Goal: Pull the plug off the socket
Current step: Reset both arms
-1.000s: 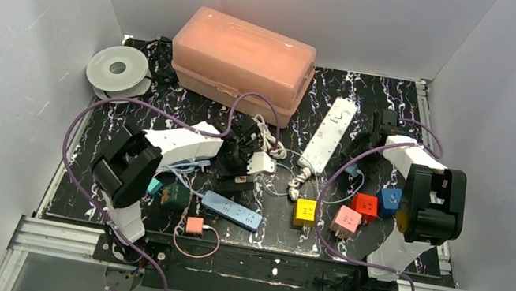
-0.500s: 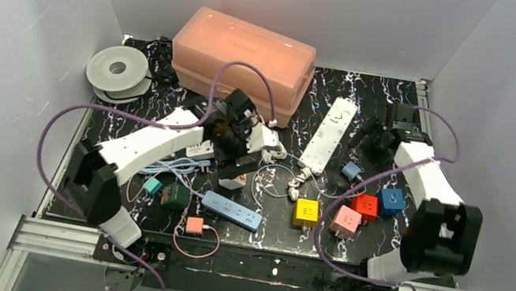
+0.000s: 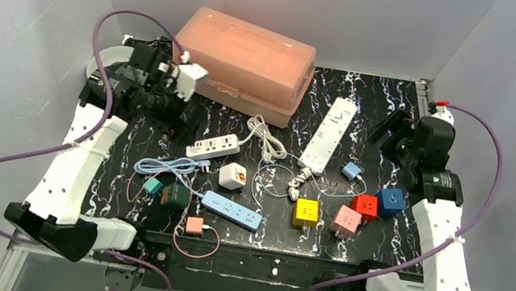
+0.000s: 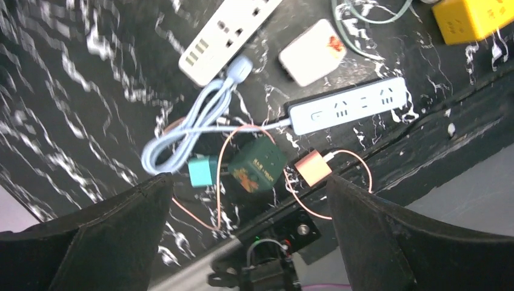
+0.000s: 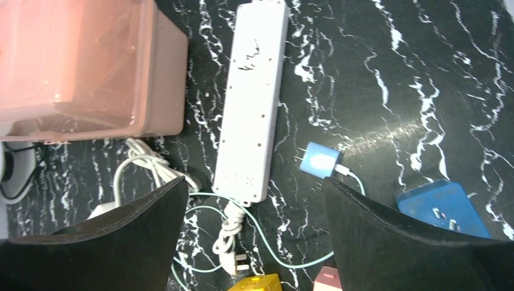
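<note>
Black marbled tabletop point(image 3: 330, 82) lies beneath the left gripper point(image 4: 246, 182) and right gripper point(image 5: 254, 182), both spread wide and holding nothing, the white plug point(image 4: 312, 51) lying loose just beside the white socket strip point(image 4: 227, 36) well below the left jaws, and the lidded pink box point(image 3: 241, 62), contents unreadable, behind.

Three power strips: long white strip point(image 3: 328, 134), short white strip point(image 3: 212, 145), blue strip point(image 3: 230, 210). Six cube adapters: yellow cube point(image 3: 305, 212), pink cube point(image 3: 345, 221), red cube point(image 3: 366, 205), blue cube point(image 3: 390, 200), dark green cube point(image 3: 175, 195), white cube point(image 3: 232, 176). Three small plugs, probably USB chargers: light blue plug point(image 3: 350, 170), teal plug point(image 3: 152, 186), salmon plug point(image 3: 194, 224). One pink lidded box point(image 3: 246, 59) at the worktop's point(image 3: 380, 95) far edge.
</note>
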`<act>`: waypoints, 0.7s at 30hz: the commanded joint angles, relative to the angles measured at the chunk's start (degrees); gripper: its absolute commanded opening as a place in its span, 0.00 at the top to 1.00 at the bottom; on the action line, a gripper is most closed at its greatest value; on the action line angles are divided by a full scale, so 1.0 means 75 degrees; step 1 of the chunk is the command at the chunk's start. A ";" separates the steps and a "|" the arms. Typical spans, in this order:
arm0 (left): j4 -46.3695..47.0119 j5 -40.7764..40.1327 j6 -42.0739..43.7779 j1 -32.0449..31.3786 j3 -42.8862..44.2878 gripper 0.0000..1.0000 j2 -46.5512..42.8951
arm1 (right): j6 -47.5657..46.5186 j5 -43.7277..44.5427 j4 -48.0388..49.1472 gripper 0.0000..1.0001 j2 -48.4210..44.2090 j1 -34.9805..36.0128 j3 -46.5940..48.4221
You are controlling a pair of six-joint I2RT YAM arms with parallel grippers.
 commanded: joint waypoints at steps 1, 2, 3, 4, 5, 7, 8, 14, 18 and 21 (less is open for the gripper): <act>-0.0595 0.0992 -0.0823 0.1561 -0.0925 0.02 -0.0225 | 0.0044 0.0870 0.0784 0.11 -0.0416 -0.0029 -0.0767; -0.0518 0.1431 -0.0773 0.1874 -0.1240 0.02 -0.0222 | 0.0000 0.1179 0.0889 0.11 -0.0457 -0.0035 -0.0922; -0.0444 0.1686 -0.0691 0.2118 -0.1587 0.02 -0.0173 | -0.0070 0.1560 0.1026 0.11 -0.0463 -0.0042 -0.1102; -0.0338 0.1812 -0.0646 0.2334 -0.1889 0.02 -0.0129 | -0.0152 0.1826 0.1179 0.11 -0.0441 -0.0038 -0.1260; -0.0137 0.1844 -0.0609 0.2511 -0.2238 0.02 -0.0114 | -0.0313 0.1955 0.1360 0.11 -0.0418 -0.0039 -0.1424; 0.0497 0.1748 -0.0626 0.2859 -0.2907 0.02 -0.0241 | -0.0797 0.2128 0.1713 0.10 -0.0349 -0.0045 -0.1691; 0.0897 0.1705 -0.0637 0.3091 -0.3248 0.02 -0.0355 | -0.0943 0.2304 0.1871 0.10 -0.0291 -0.0046 -0.1801; 0.2468 0.0728 -0.0668 0.3634 -0.4372 0.02 -0.0328 | -0.1832 0.3319 0.5448 0.10 -0.0641 -0.0041 -0.3977; 0.3311 0.1499 -0.1299 0.4410 -0.4976 0.02 -0.0170 | -0.1935 0.3896 0.7016 0.09 -0.0214 -0.0039 -0.4929; 0.4404 0.1797 -0.1582 0.4702 -0.5783 0.02 -0.0274 | -0.2023 0.3928 0.7603 0.09 0.0219 -0.0040 -0.5315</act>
